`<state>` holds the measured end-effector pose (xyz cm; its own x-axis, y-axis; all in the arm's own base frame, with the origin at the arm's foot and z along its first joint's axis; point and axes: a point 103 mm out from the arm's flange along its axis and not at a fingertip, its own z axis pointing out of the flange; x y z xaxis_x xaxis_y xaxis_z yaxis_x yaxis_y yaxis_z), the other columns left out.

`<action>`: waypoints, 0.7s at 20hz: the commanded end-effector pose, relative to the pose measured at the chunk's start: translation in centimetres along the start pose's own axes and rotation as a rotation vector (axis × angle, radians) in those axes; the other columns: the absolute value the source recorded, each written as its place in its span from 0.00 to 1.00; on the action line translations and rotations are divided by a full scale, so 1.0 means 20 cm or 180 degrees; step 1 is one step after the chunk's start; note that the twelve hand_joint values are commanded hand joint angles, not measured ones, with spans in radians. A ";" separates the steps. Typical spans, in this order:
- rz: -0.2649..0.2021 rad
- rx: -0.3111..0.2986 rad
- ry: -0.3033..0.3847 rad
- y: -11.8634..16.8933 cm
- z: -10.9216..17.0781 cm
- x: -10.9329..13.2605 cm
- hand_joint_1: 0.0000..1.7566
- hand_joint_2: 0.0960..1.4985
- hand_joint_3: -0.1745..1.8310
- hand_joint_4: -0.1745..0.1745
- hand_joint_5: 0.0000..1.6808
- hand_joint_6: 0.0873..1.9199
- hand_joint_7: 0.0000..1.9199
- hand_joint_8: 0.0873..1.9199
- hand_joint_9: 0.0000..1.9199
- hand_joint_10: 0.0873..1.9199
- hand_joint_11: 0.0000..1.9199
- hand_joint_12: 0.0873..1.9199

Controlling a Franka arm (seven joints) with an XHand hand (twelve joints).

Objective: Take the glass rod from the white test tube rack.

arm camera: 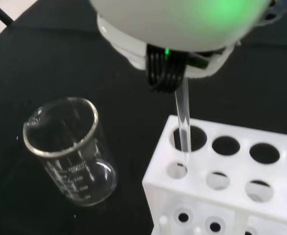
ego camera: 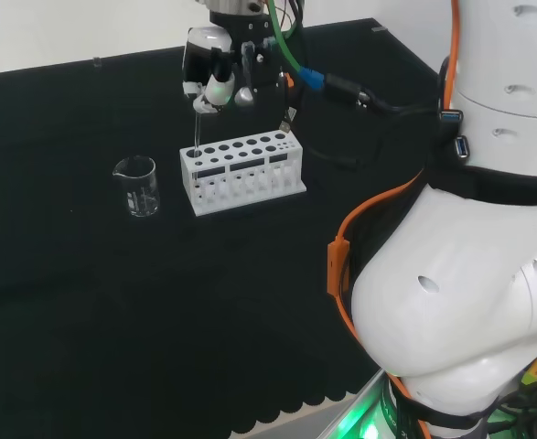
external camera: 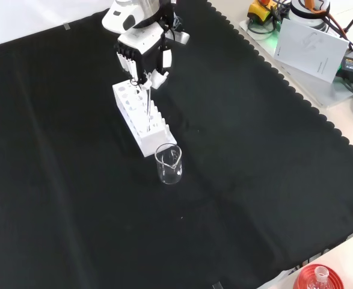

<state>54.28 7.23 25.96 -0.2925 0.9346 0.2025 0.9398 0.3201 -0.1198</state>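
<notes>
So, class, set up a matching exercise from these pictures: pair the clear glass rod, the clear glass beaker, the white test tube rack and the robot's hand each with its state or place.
1. clear glass rod
2. clear glass beaker
3. white test tube rack
4. hand

A. stands empty beside the rack's end
B. pinches the rod's top
C. stands in the rack's end hole
D. lies on black cloth, holes upward

Pairs: 1-C, 2-A, 3-D, 4-B

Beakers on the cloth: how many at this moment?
1. A clear glass beaker stands upright just off the end of the white test tube rack, left of it in the head view, nearer the camera in the front view. Other clear ware could go unseen.
</notes>
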 end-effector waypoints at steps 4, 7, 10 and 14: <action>-0.0078 -0.0113 -0.0088 -0.02 -0.10 0.06 0.83 0.28 0.50 0.00 0.74 0.31 0.76 0.22 0.88 0.00 0.78 0.30; -0.0095 -0.0150 -0.0093 -0.04 -0.13 0.08 0.83 0.28 0.51 0.00 0.74 0.31 0.76 0.22 0.88 0.00 0.79 0.30; -0.0096 -0.0175 -0.0106 -0.05 -0.16 0.10 0.83 0.27 0.51 0.00 0.74 0.31 0.76 0.23 0.89 0.00 0.81 0.28; -0.0079 -0.0200 -0.0117 -0.06 -0.19 0.12 0.83 0.27 0.51 0.00 0.74 0.30 0.76 0.22 0.89 0.00 0.81 0.27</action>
<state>53.46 8.16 29.75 -0.3233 0.9305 0.1722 0.9398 0.3370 -0.0565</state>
